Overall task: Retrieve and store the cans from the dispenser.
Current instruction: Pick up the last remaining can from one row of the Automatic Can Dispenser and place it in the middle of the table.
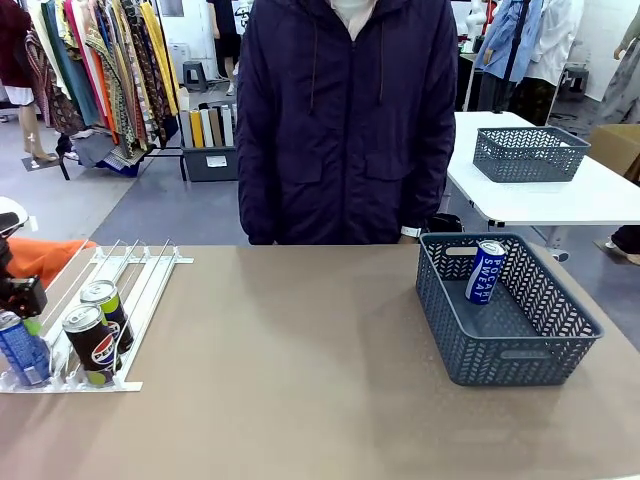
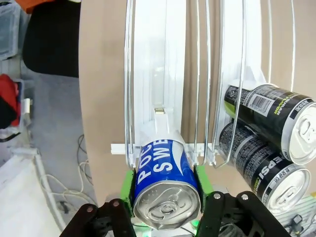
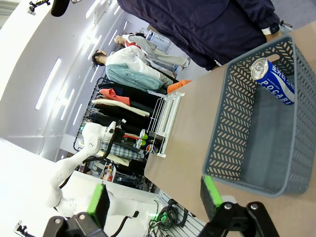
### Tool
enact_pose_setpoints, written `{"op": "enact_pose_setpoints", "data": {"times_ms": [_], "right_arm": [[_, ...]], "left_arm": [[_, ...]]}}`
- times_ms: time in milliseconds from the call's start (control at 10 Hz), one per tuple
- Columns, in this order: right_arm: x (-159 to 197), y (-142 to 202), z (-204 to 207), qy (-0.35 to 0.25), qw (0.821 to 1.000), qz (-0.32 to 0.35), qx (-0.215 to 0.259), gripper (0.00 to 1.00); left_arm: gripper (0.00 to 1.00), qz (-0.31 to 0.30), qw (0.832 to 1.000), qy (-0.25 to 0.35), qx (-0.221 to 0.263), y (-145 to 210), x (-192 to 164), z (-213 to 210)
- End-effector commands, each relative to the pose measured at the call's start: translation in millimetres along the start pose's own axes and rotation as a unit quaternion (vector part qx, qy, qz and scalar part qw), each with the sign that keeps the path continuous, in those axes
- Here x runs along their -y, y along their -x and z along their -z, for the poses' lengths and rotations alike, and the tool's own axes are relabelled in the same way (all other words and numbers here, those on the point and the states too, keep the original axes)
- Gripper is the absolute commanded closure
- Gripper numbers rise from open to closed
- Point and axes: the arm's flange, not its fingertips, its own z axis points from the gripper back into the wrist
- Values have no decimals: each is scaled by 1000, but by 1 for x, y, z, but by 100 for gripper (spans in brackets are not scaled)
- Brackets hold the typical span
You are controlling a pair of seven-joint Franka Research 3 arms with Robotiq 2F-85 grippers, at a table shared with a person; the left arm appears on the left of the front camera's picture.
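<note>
Your left gripper [image 2: 166,188] is clamped on the blue can [image 2: 164,168] at the low end of the dispenser [image 1: 135,268], with a green pad pressed flat against each side of the can body. The can's silver top faces the wrist camera. That can sits in the outermost lane on the robot's left, against the clear stop at the front edge of the rack. One lane over you have the black Pepsi can [image 1: 90,345] at the stop, and the black-and-green can [image 1: 106,303] sits right behind it, touching it. Both lie in the same lane and neither is held. The dispenser rests on the brown table [image 1: 300,370] at the robot's left. Well apart from it, on the right side of the table, stands the dark grey basket [image 1: 520,352]. A second blue can [image 1: 486,272] is inside it, leaning tilted against the far wall a little right of its middle. Your right gripper [image 3: 154,195] has its jaws spread wide with nothing between them, and it hangs above the table just short of the basket. A person in a dark jacket [image 1: 345,120] stands at the far edge of the table.
</note>
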Motion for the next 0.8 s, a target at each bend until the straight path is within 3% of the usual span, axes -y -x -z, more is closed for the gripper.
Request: {"op": "enact_pose_setpoints", "data": {"times_ms": [0,300,400,700], "right_arm": [[-2,-4,1,-11,1000,-10,11,0],[-2,-4,1,-11,1000,-10,11,0],[-2,-4,1,-11,1000,-10,11,0],[-2,-4,1,-11,1000,-10,11,0]], "left_arm": [[100,-8,999,-8,35,3,5,-23],[100,20,994,-10,104,54,10,-138],[100,34,988,17,152,75,8,-172],[100,39,964,86,249,120,-1,-209]]}}
